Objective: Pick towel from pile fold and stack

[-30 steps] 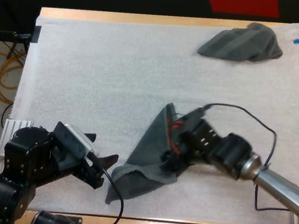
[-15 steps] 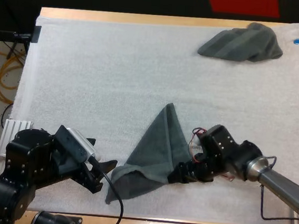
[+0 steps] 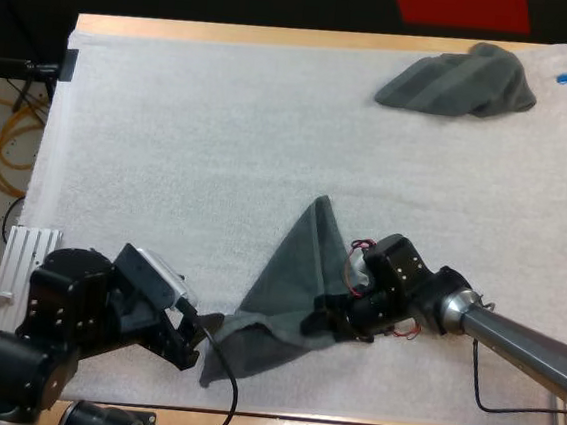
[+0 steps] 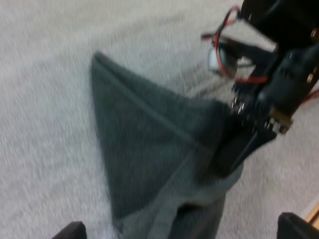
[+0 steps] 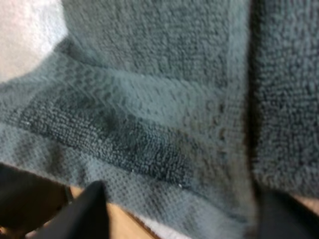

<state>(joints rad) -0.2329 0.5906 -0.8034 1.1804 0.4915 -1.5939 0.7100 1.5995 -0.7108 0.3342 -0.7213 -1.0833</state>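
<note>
A light wooden worktop (image 3: pixel 280 37) carries a white, textured cloth mat (image 3: pixel 190 143) that covers nearly all of it, leaving a strip of wood along the far and near sides. Most of the mat lies bare: the far left and the broad middle band are open.

A dark grey-green terry towel, partly folded into a long triangle (image 3: pixel 293 274), lies on the near middle of the mat. Its long axis runs on a slant, the narrow tip pointing towards the far side and the wide, rumpled base trailing to the near left, where its lowest corner stops just short of the mat's near edge.

A second dark grey-green towel, crumpled into a low mound (image 3: pixel 459 81), sits at the mat's far right corner, well apart from the first and close to the far edge.

The right tool (image 3: pixel 321 324) rests at the folded towel's right border, its black fingers (image 5: pixel 92 211) spread with the woven hem lying between them.

The left tool (image 3: pixel 204 325) sits at the towel's near left corner, high over the mat, its fingers (image 4: pixel 70 231) standing wide apart and not gripping the cloth.
</note>
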